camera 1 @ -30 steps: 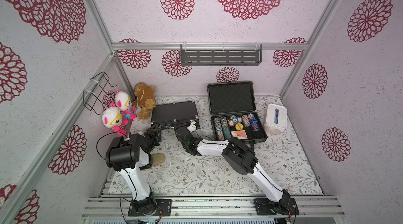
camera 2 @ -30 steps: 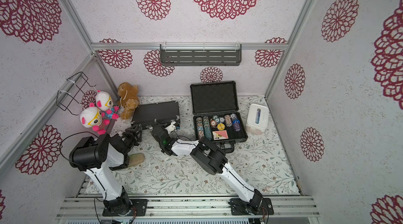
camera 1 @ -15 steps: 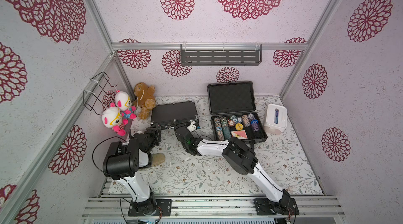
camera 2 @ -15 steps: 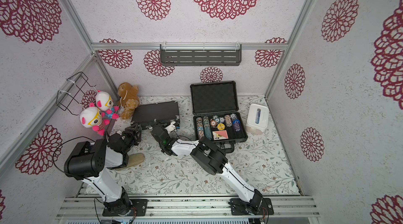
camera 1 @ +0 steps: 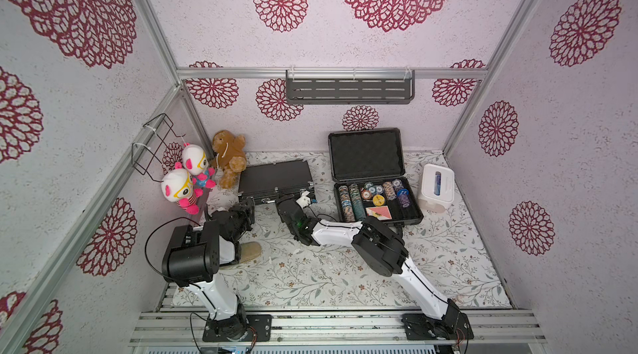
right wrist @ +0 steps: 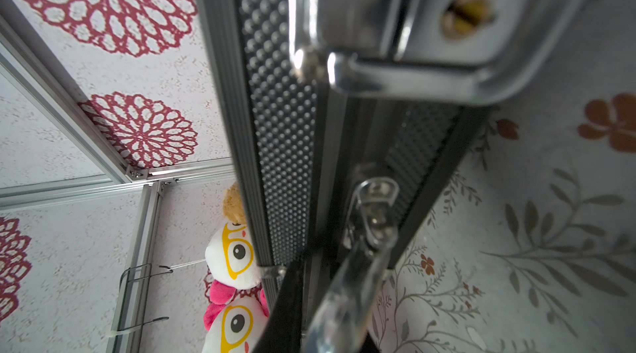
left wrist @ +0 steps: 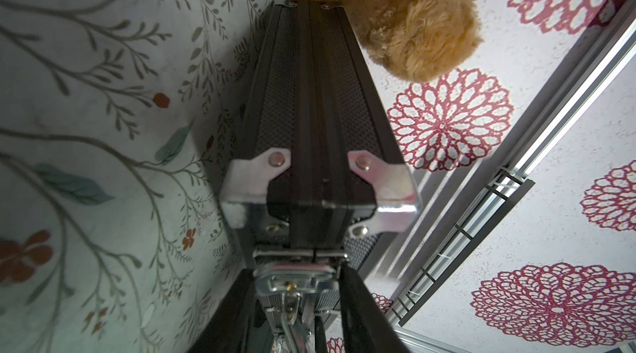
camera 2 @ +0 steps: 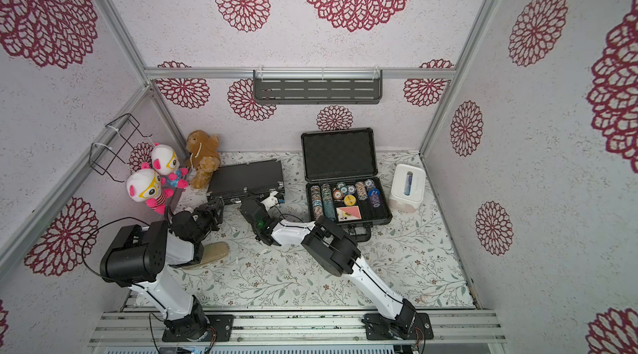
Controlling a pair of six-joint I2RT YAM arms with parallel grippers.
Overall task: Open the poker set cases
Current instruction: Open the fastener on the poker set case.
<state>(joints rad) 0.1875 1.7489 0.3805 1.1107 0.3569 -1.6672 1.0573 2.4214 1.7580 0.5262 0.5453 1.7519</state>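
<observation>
The slim black case (camera 1: 274,178) lies closed at the back left of the table in both top views (camera 2: 247,176). The thicker dark-grey case (camera 1: 374,212) stands open to its right, lid up, chips and cards inside. My left gripper (camera 1: 247,205) is at the slim case's front left corner. In the left wrist view its fingers (left wrist: 358,306) close on both sides of the silver latch (left wrist: 296,275). My right gripper (camera 1: 288,202) sits shut at the case's front edge. The silver handle (right wrist: 347,292) runs against its finger (right wrist: 285,313). I cannot tell whether the handle is pinched.
A brown teddy bear (camera 1: 229,157) touches the slim case's back left corner. Two white-and-pink plush dolls (camera 1: 186,179) hang by the left wall. A white tissue box (camera 1: 436,186) stands right of the open case. A beige object (camera 1: 250,252) lies by my left arm.
My left gripper has stayed at about the same height and its jaws have narrowed around the slim case's left latch. The right arm and both cases have not moved.
</observation>
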